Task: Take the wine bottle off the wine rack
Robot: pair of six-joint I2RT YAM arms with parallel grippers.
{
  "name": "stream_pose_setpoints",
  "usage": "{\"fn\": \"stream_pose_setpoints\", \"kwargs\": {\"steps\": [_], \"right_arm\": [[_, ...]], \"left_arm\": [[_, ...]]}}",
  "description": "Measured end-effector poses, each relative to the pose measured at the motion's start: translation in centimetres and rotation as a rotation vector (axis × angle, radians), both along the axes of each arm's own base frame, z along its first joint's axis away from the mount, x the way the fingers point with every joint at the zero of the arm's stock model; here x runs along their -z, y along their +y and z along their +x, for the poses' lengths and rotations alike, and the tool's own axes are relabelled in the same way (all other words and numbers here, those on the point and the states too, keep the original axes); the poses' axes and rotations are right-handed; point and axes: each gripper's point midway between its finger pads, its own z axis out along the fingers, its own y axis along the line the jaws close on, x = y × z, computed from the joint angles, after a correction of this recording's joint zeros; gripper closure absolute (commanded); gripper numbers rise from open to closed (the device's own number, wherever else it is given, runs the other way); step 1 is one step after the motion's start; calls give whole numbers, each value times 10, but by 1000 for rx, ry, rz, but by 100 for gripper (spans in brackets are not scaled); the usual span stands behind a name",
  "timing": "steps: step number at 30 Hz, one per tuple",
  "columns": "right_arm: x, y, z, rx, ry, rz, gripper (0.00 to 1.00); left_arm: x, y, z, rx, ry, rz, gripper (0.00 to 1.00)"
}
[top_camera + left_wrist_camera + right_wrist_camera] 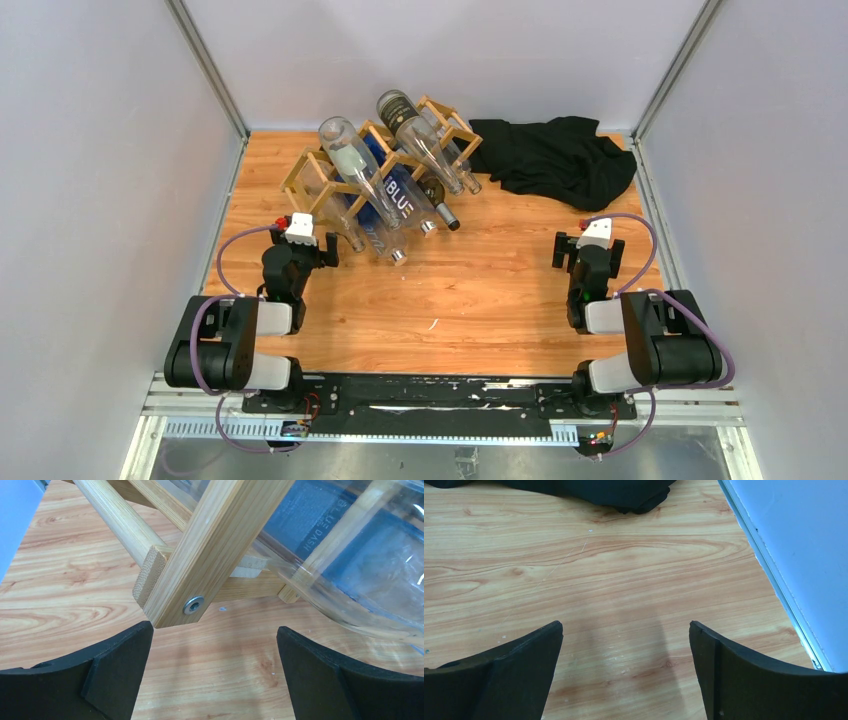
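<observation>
wine bottle (352, 162): clear glass, cylindrical | wine rack (215, 545): pale wood diamond lattice | both jaws: spread, empty

Overhead from behind; wrists close, downward; left seemingly shares wine rack (215, 545).

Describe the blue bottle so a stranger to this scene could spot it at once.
At the far side of the table stands a wooden rack holding several bottles. In its lower row lies the blue bottle: alone lettered BLUE in white, its neighbours being clear, dark or blue-labelled glass.
</observation>
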Motion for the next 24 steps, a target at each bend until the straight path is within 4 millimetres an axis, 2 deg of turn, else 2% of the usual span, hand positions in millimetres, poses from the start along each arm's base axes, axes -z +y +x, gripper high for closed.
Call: {"fn": "stream_pose_setpoints", "kwargs": {"steps": [24], "right_arm": [[-4, 0, 0, 5, 3, -3, 0]], "left_arm": [[0, 0, 0, 0, 0, 0, 0]]}}
